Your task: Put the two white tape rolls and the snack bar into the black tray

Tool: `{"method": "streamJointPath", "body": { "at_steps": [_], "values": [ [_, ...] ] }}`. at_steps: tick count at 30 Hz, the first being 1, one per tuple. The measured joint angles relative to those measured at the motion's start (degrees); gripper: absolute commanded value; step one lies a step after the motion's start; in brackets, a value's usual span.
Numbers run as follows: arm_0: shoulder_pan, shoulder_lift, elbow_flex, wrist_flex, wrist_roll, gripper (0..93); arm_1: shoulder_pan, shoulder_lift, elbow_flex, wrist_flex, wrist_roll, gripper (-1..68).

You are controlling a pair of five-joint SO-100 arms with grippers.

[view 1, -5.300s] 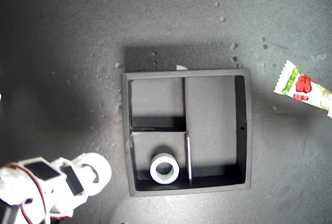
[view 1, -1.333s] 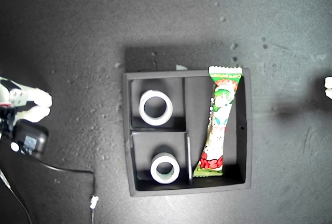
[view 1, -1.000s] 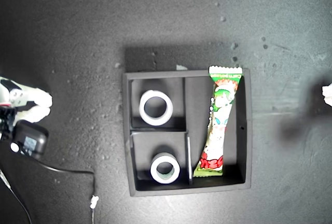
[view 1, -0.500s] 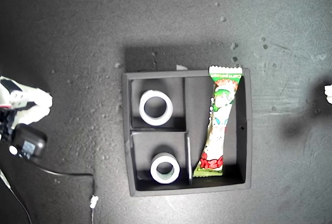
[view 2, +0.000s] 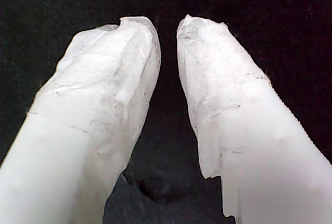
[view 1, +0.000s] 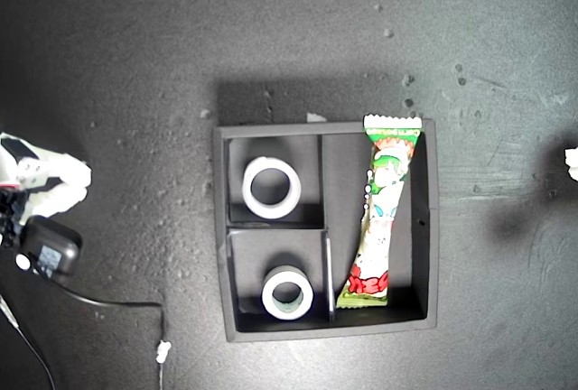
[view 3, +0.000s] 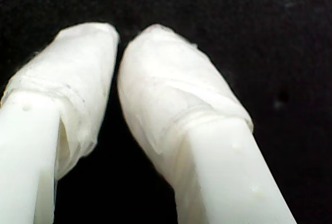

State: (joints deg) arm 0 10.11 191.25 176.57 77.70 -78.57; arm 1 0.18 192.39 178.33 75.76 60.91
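Desk (view 1: 135,65): dark grey, matte, finely speckled with pale crumbs; every item listed below is carried on it.

Black tray (view 1: 431,227): square, matte black, shallow with raised walls, set slightly right of centre in the exterior view. It is divided into two small square compartments on the exterior view's left and one long compartment on the right.

Snack bar (view 1: 381,218): long narrow packet lying lengthwise in the long compartment, its far crimped zigzag end resting on the tray's far wall. The wrapper is white and green with a cartoon figure; red lettering is seen at the near end, too small to be read.

Two white tape rolls: alike, ring-shaped, with round open centres. One tape roll (view 1: 271,188) lies flat in the far small compartment; the other tape roll (view 1: 287,292) lies flat in the near small compartment.

An arm (view 1: 41,182), white with a black module and a trailing cable, is seen at the exterior view's left edge, well apart from the tray.

First gripper (view 2: 168,24): white wrapped fingers (view 2: 114,79) parted by a narrow gap, nothing between them.

Second gripper (view 3: 120,40): fingers (view 3: 166,89) nearly closed, tips all but touching, nothing grasped.
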Motion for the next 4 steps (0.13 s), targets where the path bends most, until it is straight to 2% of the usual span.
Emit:
{"method": "streamJointPath", "body": {
  "at_steps": [4],
  "values": [
    [0.00, 0.00, 0.00, 0.00, 0.00, 0.2, 0.00, 0.00, 0.00, 0.00, 0.00, 2.4]
  ]
}}
